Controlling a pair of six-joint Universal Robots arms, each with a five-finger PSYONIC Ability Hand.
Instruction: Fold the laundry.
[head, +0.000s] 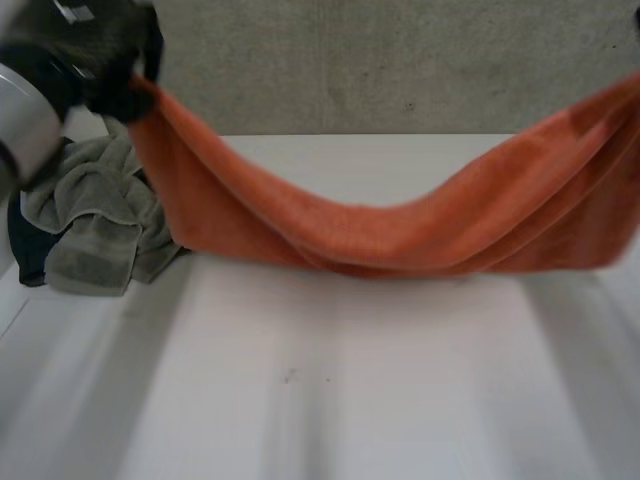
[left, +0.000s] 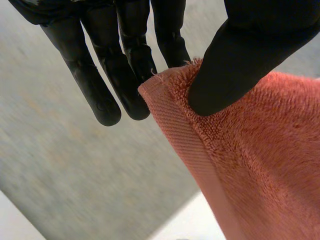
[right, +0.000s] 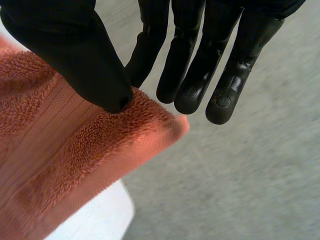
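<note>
Sagging between the left hand (left: 235, 65) and right hand (right: 75, 55), each pinching one corner, the orange towel (head: 380, 235) should handle soft, limp and light.

The orange towel (head: 400, 235) was terry cloth, a fuzzy looped pile with a flat woven band along its hem. The left hand (left: 240, 55) and right hand (right: 75, 50) looked like smooth black rubber or plastic, faintly glossy. The grey-green towel (head: 95, 215) was soft cloth; the white table (head: 350, 400) was smooth and matt.
</note>
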